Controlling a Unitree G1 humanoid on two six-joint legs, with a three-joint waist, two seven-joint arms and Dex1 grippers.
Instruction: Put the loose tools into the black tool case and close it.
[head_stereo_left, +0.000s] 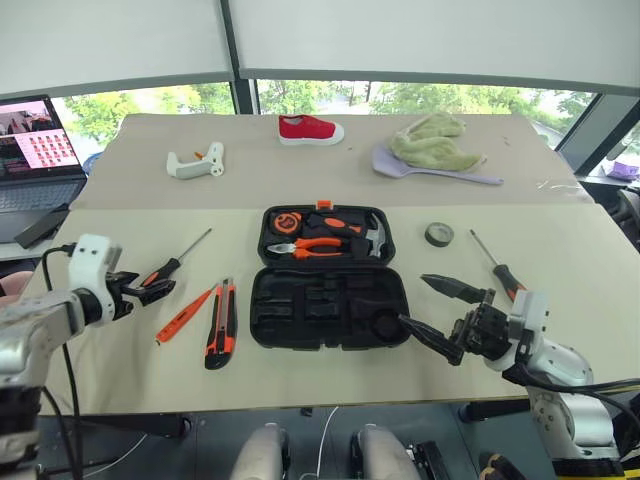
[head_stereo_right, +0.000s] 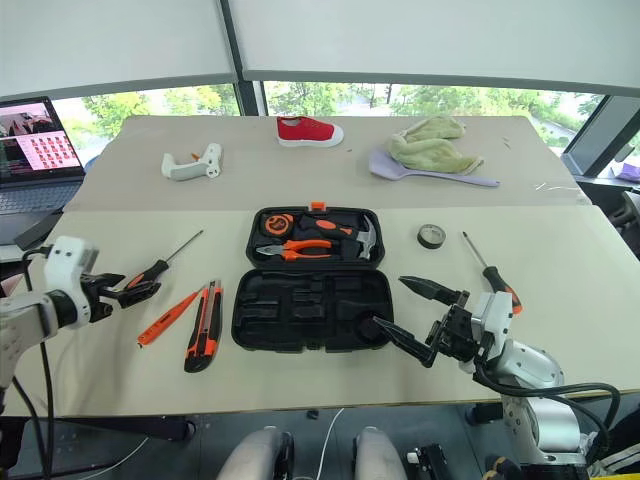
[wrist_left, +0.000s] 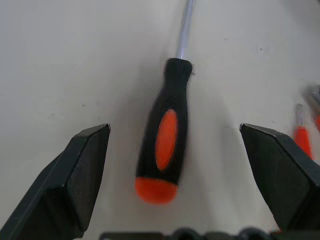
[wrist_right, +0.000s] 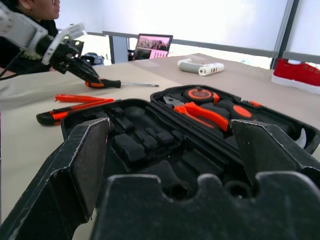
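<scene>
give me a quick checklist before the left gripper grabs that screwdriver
1. Left gripper open: ok, fingers spread wide.
2. Screwdriver lined up: ok, its handle lies between the fingers, flat on the table.
3. Handle free of neighbours: ok, the slim tester and utility knife lie apart from it.
4. Fingers low enough to close on the handle: cannot tell.
5. Tool case ready: ok, lid open, near half's recesses empty.
6. Right gripper out of the way: ok, it hangs open at the case's near right corner.
</scene>
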